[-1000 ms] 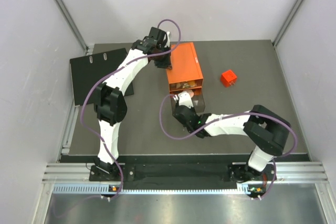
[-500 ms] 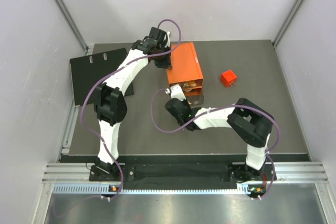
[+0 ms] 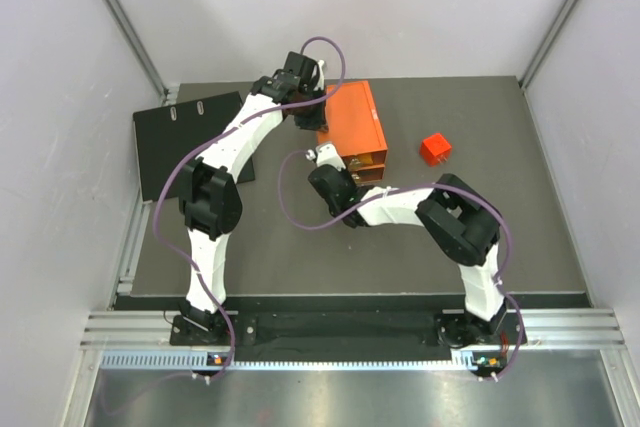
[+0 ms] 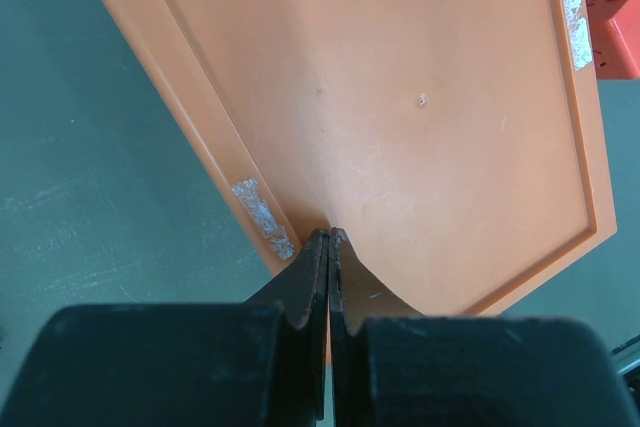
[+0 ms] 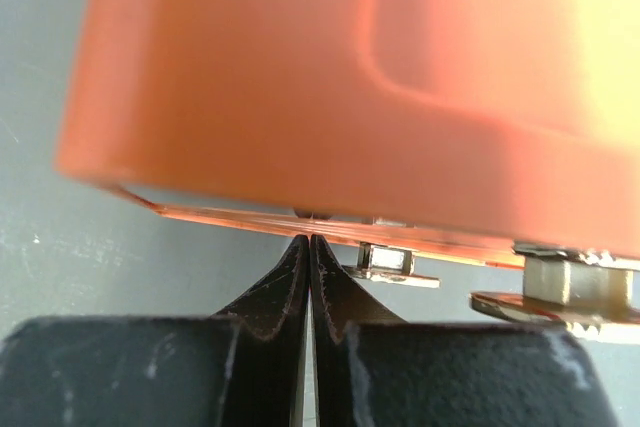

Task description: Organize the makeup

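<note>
The large orange box lies at the table's middle back. Tan shapes of the makeup show dimly through its clear near end; the rest of the makeup is hidden inside. My left gripper is shut, its tips pressed against the box lid's left edge in the left wrist view. My right gripper is shut at the box's near left corner. In the right wrist view its tips touch the thin clear orange edge under the box body.
The small red cube sits right of the box and also shows in the left wrist view. A black flat panel lies at the far left. Metal latch parts hang under the box's edge.
My right gripper has swung left and away from me, from below the box's near end up to its near left corner. The clear near end now sits closer in. The left arm has not moved.
</note>
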Robot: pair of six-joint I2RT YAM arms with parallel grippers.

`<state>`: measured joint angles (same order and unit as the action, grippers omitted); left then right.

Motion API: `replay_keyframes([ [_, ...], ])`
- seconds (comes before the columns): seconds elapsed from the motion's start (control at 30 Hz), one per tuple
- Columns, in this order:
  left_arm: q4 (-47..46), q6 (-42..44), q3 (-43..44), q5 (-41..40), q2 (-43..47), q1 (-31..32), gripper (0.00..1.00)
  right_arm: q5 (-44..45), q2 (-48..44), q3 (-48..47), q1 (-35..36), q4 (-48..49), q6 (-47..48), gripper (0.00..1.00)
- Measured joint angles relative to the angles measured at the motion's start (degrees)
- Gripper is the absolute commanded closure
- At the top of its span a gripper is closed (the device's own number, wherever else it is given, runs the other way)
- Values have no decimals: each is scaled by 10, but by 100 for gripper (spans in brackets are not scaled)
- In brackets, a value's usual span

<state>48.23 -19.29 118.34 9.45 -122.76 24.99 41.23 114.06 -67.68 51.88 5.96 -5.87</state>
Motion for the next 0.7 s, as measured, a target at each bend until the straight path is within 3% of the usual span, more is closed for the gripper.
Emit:
replay_keyframes([
  [0.33, 4, 0, 5, 0, -2, 0, 100, -23, -13, 17, -2, 0, 14, 100],
  [0.53, 4, 0, 5, -1, 1, 0, 100, -75, -149, 97, 6, -36, 1, 99],
  [0.63, 4, 0, 5, 0, 5, 0, 100, -92, -231, 107, 23, -69, -13, 91],
  [0.7, 3, 0, 3, -1, 7, 0, 100, -102, -291, 106, 41, -93, -24, 75],
])
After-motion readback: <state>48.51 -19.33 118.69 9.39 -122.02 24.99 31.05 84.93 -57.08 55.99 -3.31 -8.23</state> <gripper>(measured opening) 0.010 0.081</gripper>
